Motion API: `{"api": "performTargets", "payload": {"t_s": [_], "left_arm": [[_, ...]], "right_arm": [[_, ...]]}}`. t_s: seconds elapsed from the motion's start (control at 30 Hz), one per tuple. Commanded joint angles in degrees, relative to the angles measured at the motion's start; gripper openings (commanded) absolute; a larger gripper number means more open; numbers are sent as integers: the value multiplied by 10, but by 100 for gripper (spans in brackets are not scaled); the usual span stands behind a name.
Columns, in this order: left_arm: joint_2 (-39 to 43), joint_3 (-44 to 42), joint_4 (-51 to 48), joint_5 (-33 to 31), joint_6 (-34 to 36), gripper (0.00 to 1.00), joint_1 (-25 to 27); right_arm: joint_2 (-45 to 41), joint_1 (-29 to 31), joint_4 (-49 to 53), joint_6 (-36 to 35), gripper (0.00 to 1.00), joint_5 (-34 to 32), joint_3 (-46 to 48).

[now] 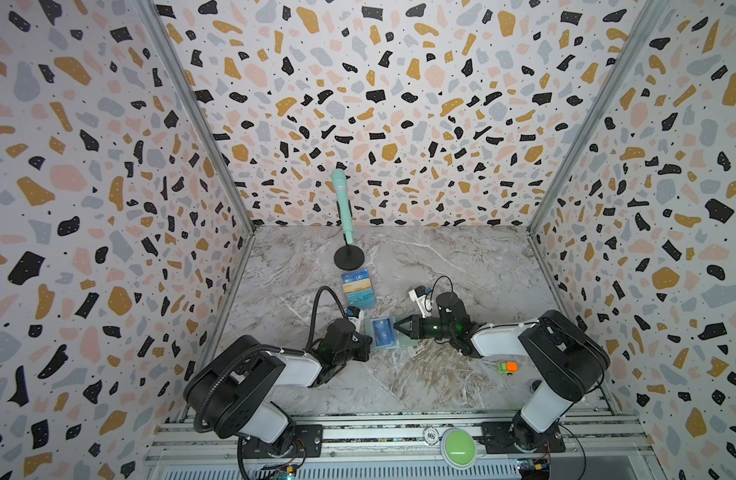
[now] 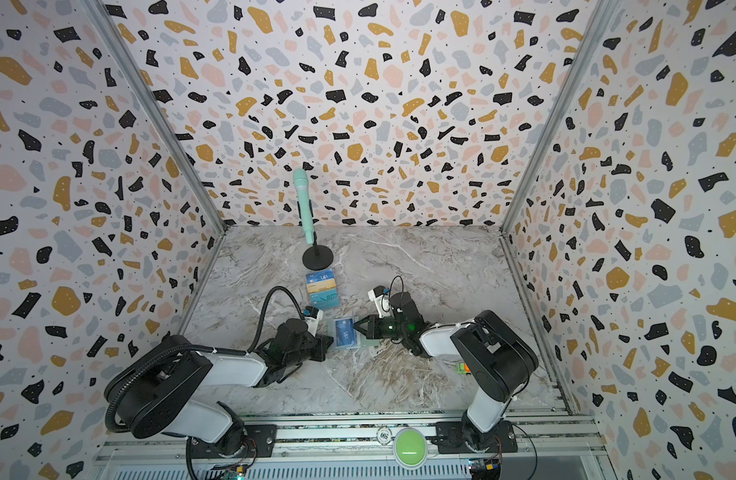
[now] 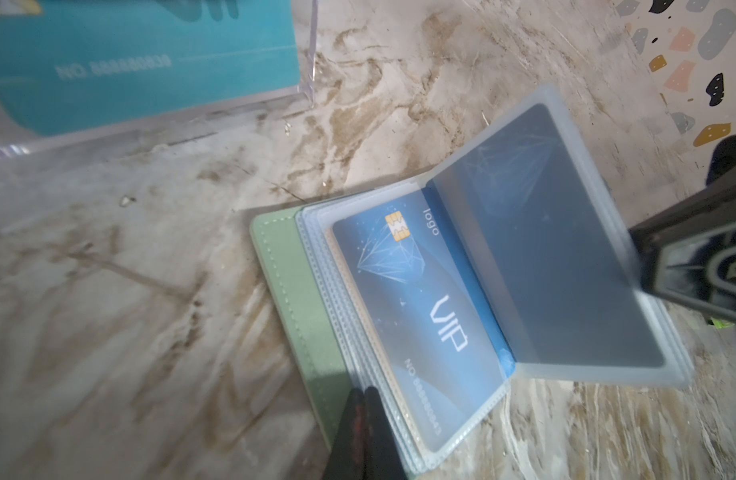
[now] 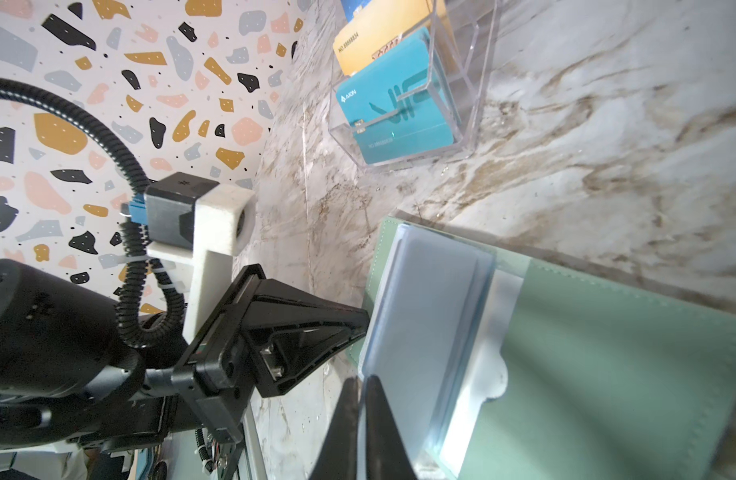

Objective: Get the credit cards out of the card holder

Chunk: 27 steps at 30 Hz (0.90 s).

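Card holder (image 3: 291,282) lies open at the table (image 1: 441,266) centre, a dark blue card (image 3: 420,307) in its exposed sleeve. Left end effector (image 3: 364,415), pressed together, rests on the holder's left edge. Right end effector (image 4: 360,411) pinches a lifted sleeve page (image 3: 557,249).

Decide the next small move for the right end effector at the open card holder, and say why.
Probably draw the right end effector slowly outward from the spine: it is shut on the lifted sleeve page, a dark card inside, while the shut left end effector pins the card holder.
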<state>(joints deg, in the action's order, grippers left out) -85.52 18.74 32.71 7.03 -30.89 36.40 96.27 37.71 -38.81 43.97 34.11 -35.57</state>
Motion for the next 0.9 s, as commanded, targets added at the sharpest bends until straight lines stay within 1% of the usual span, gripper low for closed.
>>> {"api": "performTargets", "payload": {"t_s": [0.0,0.1,0.23,0.43,0.7,0.87], "left_arm": [[-11,-15,-41,-7,4,5,-1],[-9,-18,-41,-8,4,5,-1],[-4,-19,-43,-10,4,5,-1],[2,-20,-48,-13,6,5,-1],[7,-21,-54,-16,7,5,-1],[8,-22,-55,-18,8,5,-1]], "right_arm": [[7,-1,-33,12,8,19,4],[14,0,-52,21,9,30,5],[18,0,-41,18,9,20,0],[18,13,45,-26,10,-27,-31],[34,48,150,-73,11,-100,-86],[39,55,168,-81,15,-112,-97]]}}
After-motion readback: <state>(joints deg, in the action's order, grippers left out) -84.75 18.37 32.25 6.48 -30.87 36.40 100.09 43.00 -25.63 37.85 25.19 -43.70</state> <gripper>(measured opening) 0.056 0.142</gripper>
